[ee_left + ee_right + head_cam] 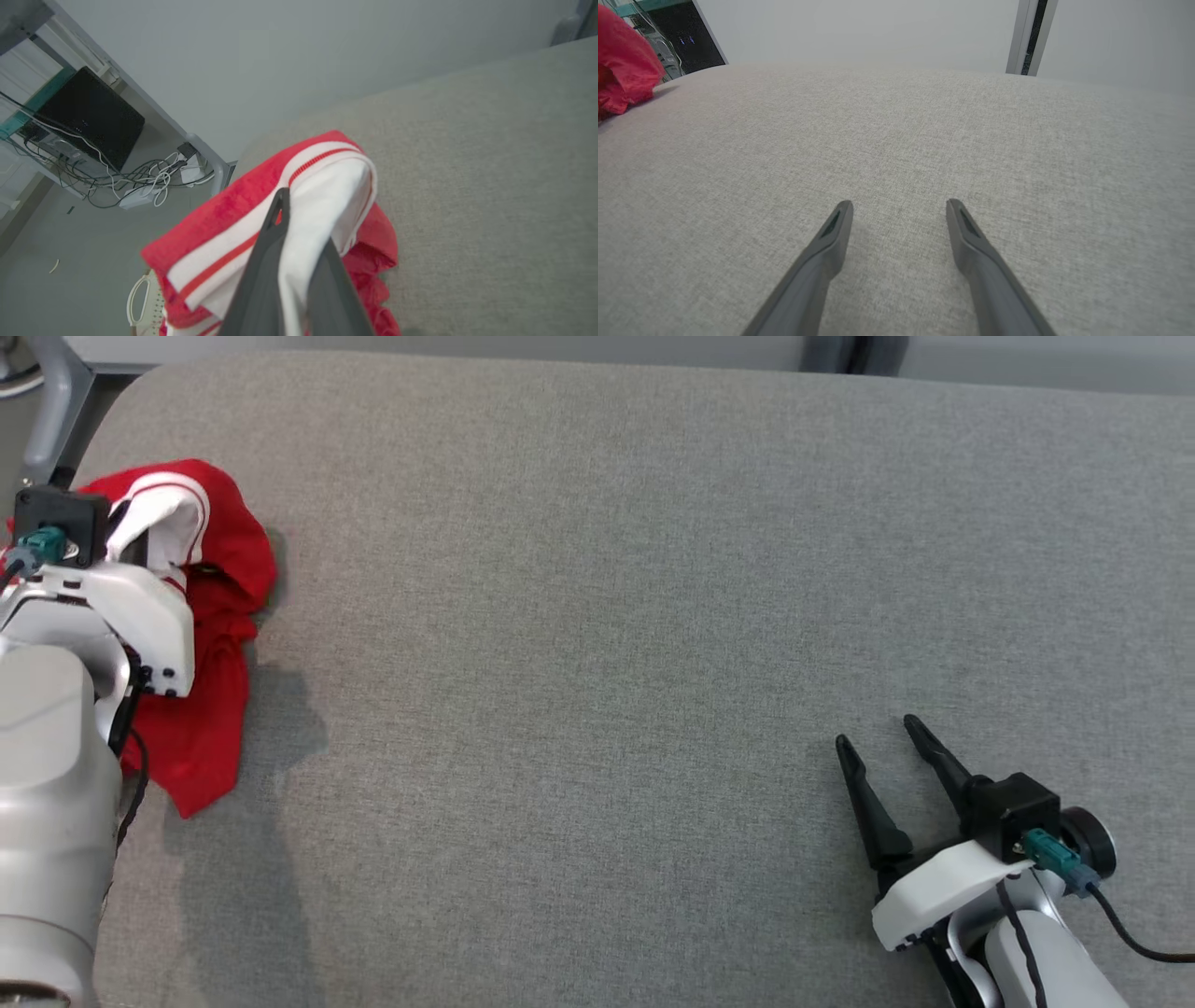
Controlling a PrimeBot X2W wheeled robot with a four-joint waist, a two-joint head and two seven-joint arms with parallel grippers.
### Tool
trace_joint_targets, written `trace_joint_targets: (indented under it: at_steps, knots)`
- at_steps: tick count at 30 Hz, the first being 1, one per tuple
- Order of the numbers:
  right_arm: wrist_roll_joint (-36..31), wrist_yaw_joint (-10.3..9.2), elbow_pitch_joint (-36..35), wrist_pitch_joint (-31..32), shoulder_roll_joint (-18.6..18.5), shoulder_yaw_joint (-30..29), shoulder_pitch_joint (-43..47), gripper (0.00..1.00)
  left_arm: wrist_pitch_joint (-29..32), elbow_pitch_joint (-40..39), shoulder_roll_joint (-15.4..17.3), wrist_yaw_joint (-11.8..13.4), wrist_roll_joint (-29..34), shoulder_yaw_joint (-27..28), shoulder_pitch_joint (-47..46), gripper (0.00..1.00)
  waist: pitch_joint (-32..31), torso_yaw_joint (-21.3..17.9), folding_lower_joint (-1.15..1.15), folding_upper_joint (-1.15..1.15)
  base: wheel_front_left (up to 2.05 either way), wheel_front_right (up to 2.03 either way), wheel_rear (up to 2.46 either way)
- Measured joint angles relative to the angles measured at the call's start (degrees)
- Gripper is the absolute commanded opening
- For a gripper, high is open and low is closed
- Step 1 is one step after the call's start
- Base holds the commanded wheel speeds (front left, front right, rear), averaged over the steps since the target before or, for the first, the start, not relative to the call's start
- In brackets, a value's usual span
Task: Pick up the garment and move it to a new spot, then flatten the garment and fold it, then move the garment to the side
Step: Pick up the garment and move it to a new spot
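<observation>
- Head view, looking down: a worktop (597,616) covered in grey fabric. A red garment (215,709) with a white, red-striped band sits bunched at its far left edge, close to the rounded back corner.
- In that view the left arm's pale forearm (56,756) and wrist camera mount cover part of the garment and hide the jaws. A shadow falls on the fabric just to the right of the cloth. I cannot tell whether its lower tip touches the worktop.
- Left wrist view, which gives what the head view hides: the left gripper (301,224) has its two dark fingers (266,261) close together, clamped on the garment's (224,210) white band. Cloth is pinched between them and drapes over one fingertip.
- This view also looks past the worktop's edge to a grey floor (70,261), a black box (88,116), a tangle of cables (140,182) and a grey metal leg (205,158).
- Head view, lower right: the right gripper (878,733) is over bare fabric, well apart from the garment. Its jaws are spread wide and hold nothing.
- Right wrist view, low along the fabric: the right gripper's (900,204) fingers stand apart with bare worktop between them. The garment (626,70) is a red lump at the upper left corner. A pale wall with a dark vertical strip (1029,37) is behind.
</observation>
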Motion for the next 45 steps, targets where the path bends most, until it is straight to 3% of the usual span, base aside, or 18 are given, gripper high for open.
trace_joint_targets:
  at_steps: [5,11,16,19,22,25,32,33,34,35,39,45]
  knots:
    - [0.64,0.0,0.47,0.0,1.21,0.05,0.83,1.0,-3.3,-2.02,-2.0,-0.58,0.1,-1.8,-1.52,0.0,-2.58,-0.77,0.0,0.0,0.0,0.0,0.0]
    - [1.38,0.0,1.32,0.0,2.42,0.55,2.81,1.0,-5.38,-5.39,-9.62,-1.51,-2.34,-3.9,-1.31,0.0,-6.5,-3.32,0.0,0.0,0.0,0.0,0.0]
    - [1.8,0.0,1.38,0.01,3.07,0.73,3.16,1.0,-5.86,-8.0,-13.57,-1.77,-4.15,-8.33,1.41,0.0,-8.42,-6.93,0.0,0.0,0.0,0.0,0.0]
    - [2.0,0.0,1.65,0.01,3.3,0.92,3.73,1.0,-6.01,-10.58,-14.44,-1.87,-7.99,-14.39,2.64,0.0,-9.14,-9.14,0.0,0.0,0.0,0.0,0.0]
    - [2.16,0.0,1.97,0.01,3.42,1.24,3.82,1.0,-6.08,-17.29,-14.43,-1.91,-16.49,-25.04,5.54,0.0,-9.51,-11.35,0.0,0.0,0.0,0.0,0.0]
    - [2.21,0.0,1.93,0.0,3.46,0.78,3.76,1.0,-6.08,-22.6,-14.66,-1.83,-22.32,-31.63,6.35,0.0,-9.47,-13.32,0.0,0.0,0.0,0.0,0.0]
    - [2.36,0.0,1.8,0.01,3.65,0.76,3.39,1.0,-6.14,-29.09,-14.68,4.57,-31.77,-44.04,6.6,0.0,-8.31,-16.77,0.0,0.0,0.0,0.0,0.0]
    - [2.37,0.0,1.74,0.01,3.66,0.75,3.24,1.0,-6.15,-28.98,-14.72,5.36,-32.47,-45.04,6.59,0.15,-8.02,-17.06,0.0,0.0,0.0,0.0,0.0]
    - [2.45,0.0,1.63,0.01,3.68,0.7,3.07,1.0,-6.15,-28.62,-14.71,5.9,-32.88,-45.73,6.59,0.66,-7.72,-17.24,0.0,0.0,0.0,0.0,0.0]
    - [2.52,0.0,1.48,0.01,3.71,0.56,2.94,1.0,-6.15,-28.18,-14.7,6.38,-33.7,-45.96,6.66,1.0,-7.43,-17.36,0.0,0.0,0.0,0.0,0.0]
    - [2.88,0.0,1.14,0.01,3.76,-0.36,2.84,1.0,-6.16,-26.26,-14.56,7.99,-34.37,-44.69,7.65,1.0,-7.0,-16.92,0.0,0.0,0.0,0.0,0.0]
    - [2.88,0.0,1.22,0.01,3.82,-1.89,2.96,1.0,-6.25,-25.08,-14.07,8.59,-31.99,-38.61,13.63,1.0,-7.92,-15.27,0.0,0.0,0.0,0.0,0.0]
